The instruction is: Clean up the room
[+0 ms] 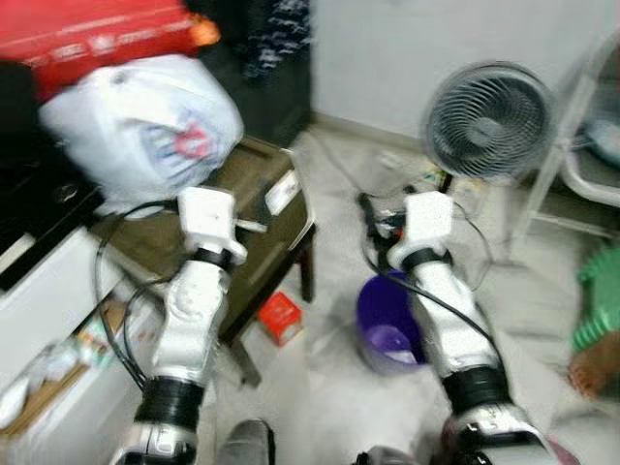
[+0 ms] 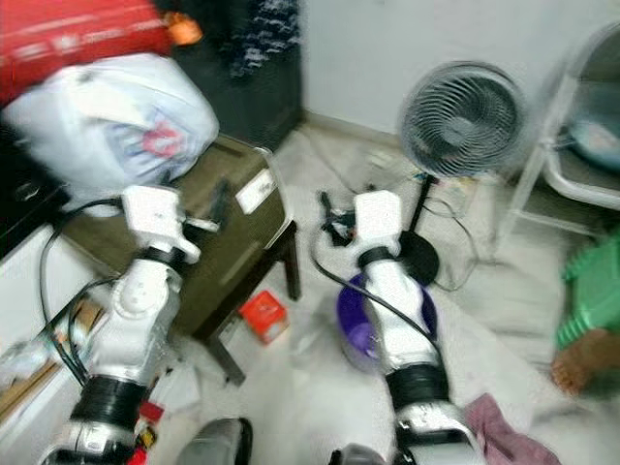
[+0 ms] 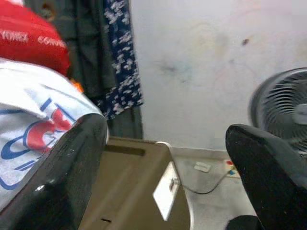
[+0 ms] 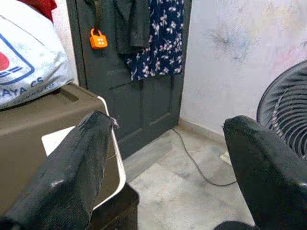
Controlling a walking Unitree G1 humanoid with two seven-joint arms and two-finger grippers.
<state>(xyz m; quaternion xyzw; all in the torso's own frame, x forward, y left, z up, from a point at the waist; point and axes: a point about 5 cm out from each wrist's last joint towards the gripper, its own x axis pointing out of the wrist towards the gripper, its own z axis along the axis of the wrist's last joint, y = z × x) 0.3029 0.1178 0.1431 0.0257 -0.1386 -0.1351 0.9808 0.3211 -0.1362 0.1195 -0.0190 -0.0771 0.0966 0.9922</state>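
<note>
I see a white bag (image 1: 145, 121) printed red and blue under a red bag (image 1: 97, 34), an olive-brown case (image 2: 228, 247), a purple bucket (image 1: 387, 320), an orange padlock (image 4: 98, 38) and a blue floral cloth (image 4: 165, 33) on the dark door (image 4: 139, 96).

The left gripper (image 3: 168, 182) has smooth, glossy black plastic fingers (image 3: 67, 177) that catch the light, while the right gripper's (image 4: 163, 187) fingers (image 4: 72, 177) look duller and scuffed, kinda matt. The white bag (image 1: 145, 121) looks like thin crinkly plastic with printing on it, sitting on a matt olive-brown case (image 1: 257, 208), and the floor (image 1: 320, 387) is pale, smooth tile. The fan (image 1: 489, 121) has a wire-grille cage, the purple bucket (image 1: 387, 320) is shiny plastic, and the floral dress (image 4: 163, 36) on the dark painted door (image 4: 139, 96) is soft cloth.
</note>
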